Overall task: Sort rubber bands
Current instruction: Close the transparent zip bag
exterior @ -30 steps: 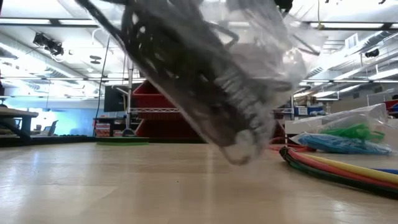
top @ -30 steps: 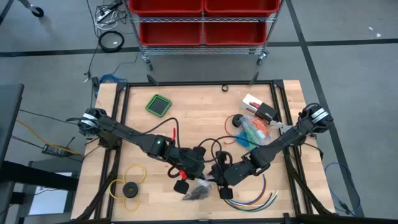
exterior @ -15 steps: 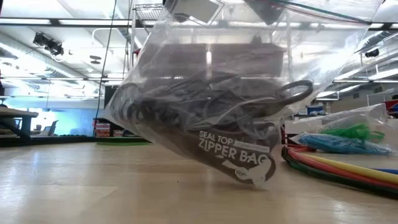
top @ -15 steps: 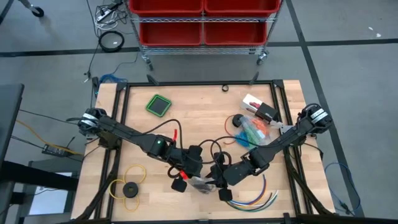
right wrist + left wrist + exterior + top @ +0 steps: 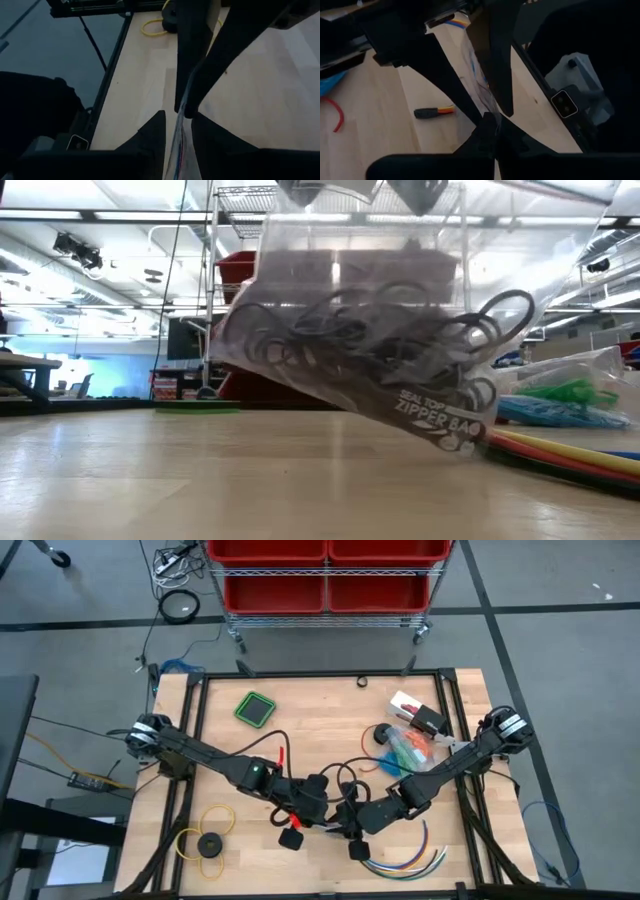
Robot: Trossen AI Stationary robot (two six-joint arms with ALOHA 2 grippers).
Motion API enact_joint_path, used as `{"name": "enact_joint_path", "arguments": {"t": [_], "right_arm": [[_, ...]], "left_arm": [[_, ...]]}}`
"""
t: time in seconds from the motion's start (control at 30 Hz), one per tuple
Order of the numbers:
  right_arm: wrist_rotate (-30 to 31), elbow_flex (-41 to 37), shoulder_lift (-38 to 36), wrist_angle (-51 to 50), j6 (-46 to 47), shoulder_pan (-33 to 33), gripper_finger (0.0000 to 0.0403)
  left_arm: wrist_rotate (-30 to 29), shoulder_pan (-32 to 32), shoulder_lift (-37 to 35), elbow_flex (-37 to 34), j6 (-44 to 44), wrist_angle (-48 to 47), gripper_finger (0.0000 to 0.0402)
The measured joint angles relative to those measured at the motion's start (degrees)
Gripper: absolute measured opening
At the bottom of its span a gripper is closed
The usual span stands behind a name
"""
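Both grippers meet at the table's front middle, and the left gripper (image 5: 322,825) is pressed together on the top edge of a clear zipper bag (image 5: 370,350). Right beside it, the right gripper (image 5: 345,827) is at that same edge, fingers (image 5: 150,135) still slightly open around the thin plastic. Bag hangs tilted, clear of the wooden table (image 5: 200,480). Inside it sits a dark bunch of rubber bands (image 5: 340,340). Farther right lie coloured cables (image 5: 560,455) and another bag with green and blue bands (image 5: 560,400).
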Motion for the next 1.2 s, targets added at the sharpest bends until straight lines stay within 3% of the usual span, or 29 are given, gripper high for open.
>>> {"name": "enact_joint_path", "arguments": {"t": [0.2, 0.4, 1.2], "right_arm": [[0.28, -0.02, 0.00, -0.90, -0.07, -0.02, 0.0061], [0.21, 0.00, 0.00, -1.87, -0.20, -0.04, 0.0007], [1.05, 0.17, -0.20, -16.09, 9.88, 3.52, 0.0000]], "left_arm": [[0.13, 0.00, 0.55, 0.07, 0.02, 0.00, 0.0005], [-0.04, 0.00, 0.57, 0.07, 0.04, 0.10, 0.0005], [-1.38, -0.01, 0.68, 0.04, -0.25, -4.52, 0.0005]]}}
